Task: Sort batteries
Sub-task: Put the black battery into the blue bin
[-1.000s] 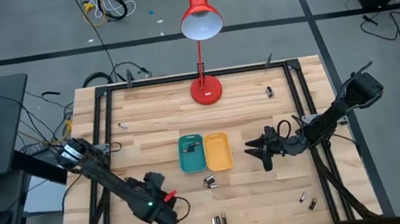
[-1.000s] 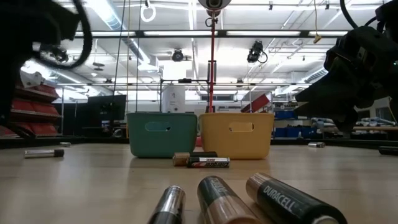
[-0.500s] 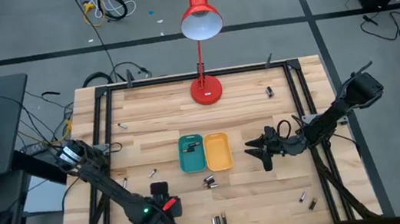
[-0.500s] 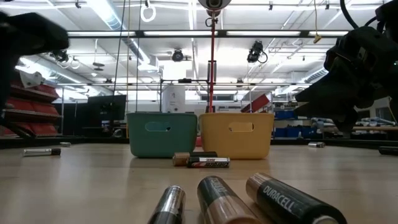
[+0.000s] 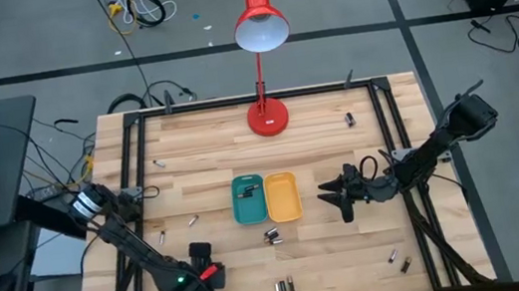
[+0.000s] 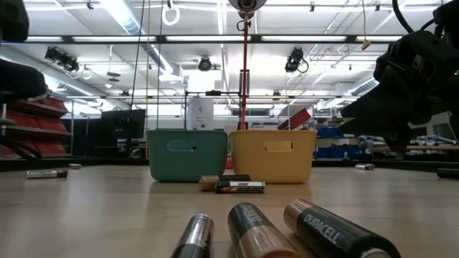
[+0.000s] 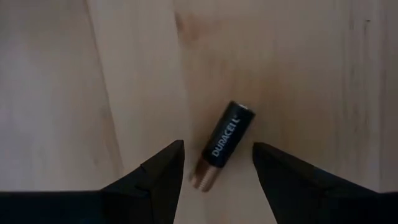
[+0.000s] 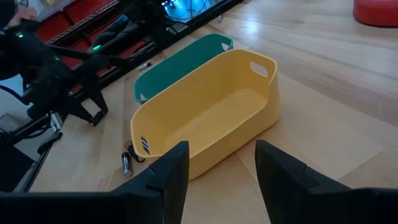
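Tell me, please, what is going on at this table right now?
The robot is sorting batteries into two small trays. The left end effector is open, hovering near the table's front-left edge over a Duracell battery lying on the wood between its fingers. The right end effector waits, open, beside the yellow tray, which looks empty. The teal tray next to it holds something dark. Other batteries lie scattered around the table.

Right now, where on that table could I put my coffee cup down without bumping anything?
The widest bare wood lies between the lamp and the right gripper, and on the lamp's other side, with only one battery near the edge. It is crowded around the teal tray and yellow tray, and along the front by the left gripper, where batteries lie scattered.
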Tool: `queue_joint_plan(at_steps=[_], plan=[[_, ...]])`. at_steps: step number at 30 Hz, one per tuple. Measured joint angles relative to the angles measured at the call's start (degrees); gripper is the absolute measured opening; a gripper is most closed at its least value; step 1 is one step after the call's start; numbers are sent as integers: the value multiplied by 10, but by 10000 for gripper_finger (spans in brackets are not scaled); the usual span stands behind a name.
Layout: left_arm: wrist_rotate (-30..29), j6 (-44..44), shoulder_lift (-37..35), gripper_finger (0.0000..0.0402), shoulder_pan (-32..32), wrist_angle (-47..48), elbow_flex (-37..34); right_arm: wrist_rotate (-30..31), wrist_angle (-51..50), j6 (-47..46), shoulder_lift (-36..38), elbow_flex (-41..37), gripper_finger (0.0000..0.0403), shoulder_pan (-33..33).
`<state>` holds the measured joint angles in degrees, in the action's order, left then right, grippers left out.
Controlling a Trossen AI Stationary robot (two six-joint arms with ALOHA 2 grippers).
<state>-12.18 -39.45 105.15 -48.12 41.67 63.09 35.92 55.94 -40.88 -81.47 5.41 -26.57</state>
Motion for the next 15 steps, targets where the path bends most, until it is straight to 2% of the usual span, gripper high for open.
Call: queue_joint_plan(at_steps=[6, 15], plan=[[-4, -3, -1, 194, 0, -29, -20, 0, -1, 1, 0, 0, 171, 0], [-1, -74, 1, 65, 0, -33, -21, 0, -2, 0, 0, 0, 165, 0]])
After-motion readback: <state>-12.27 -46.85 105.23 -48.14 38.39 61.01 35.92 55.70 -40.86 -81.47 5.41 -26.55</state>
